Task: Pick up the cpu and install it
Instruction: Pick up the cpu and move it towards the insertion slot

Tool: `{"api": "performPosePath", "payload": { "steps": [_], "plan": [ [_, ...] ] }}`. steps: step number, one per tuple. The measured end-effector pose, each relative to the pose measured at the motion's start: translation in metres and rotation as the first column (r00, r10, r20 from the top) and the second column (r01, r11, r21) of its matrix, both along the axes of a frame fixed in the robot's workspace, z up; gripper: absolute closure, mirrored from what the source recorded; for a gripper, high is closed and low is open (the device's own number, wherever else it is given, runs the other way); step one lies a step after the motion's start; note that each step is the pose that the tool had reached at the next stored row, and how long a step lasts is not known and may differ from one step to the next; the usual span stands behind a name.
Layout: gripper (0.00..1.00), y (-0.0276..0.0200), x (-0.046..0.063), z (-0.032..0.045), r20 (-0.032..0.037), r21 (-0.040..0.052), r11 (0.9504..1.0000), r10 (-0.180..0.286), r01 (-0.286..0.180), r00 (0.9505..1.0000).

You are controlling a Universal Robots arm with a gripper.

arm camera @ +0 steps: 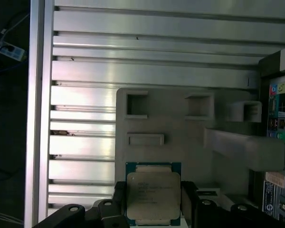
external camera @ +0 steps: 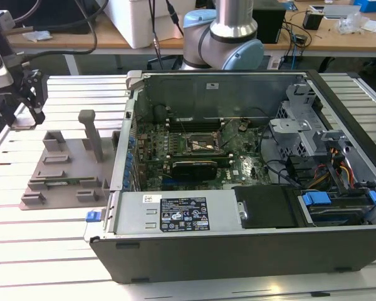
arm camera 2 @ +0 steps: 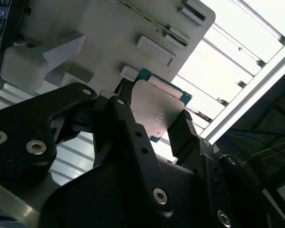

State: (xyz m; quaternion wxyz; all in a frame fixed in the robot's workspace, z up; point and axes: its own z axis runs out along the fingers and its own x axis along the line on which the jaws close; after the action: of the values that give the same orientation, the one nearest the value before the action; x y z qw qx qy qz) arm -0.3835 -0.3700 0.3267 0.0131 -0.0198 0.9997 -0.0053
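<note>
Black two-fingered gripper (arm camera: 153, 202) is pinching the cpu (arm camera: 153, 187), a flat square chip with a silvery metal top and a thin green rim. In both wrist views the dark fingers (arm camera: 119, 199) are pressing on two opposite edges of the chip, its metal face turned up toward the cameras. The cpu (arm camera 2: 156, 111) is sitting squarely between the fingertips of the gripper (arm camera 2: 154, 116), not tilted within the grasp.

Beneath it we are seeing the grey plastic fixture block (arm camera: 180, 123) and the slatted aluminium table (arm camera: 85, 71). The chip looks to be hanging clear of the block, though we cannot tell the gap.

In the exterior view the gripper (external camera: 31, 94) is hovering over the table's far corner, at that view's left. The fixture block (external camera: 62, 175) is lying just to its right, with a tall grey post (external camera: 91, 135) standing up from it. Further right the open dark metal computer case (external camera: 250, 251) is resting on its side. The black rectangular socket frame (external camera: 203, 144) is lying flat on the green motherboard (external camera: 238, 169), well apart from the gripper. We are judging the post and the case's near end wall (external camera: 128, 125) to be standing between chip and socket.
</note>
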Motion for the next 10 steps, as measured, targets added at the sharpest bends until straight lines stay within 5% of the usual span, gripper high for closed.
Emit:
{"api": "performPosePath", "payload": {
  "steps": [10],
  "plan": [
    [0.46, 0.0000, 0.000, 0.0222, 0.0000, 0.0001, 1.0000, 0.000, 0.000, 1.0000]
  ]
}}
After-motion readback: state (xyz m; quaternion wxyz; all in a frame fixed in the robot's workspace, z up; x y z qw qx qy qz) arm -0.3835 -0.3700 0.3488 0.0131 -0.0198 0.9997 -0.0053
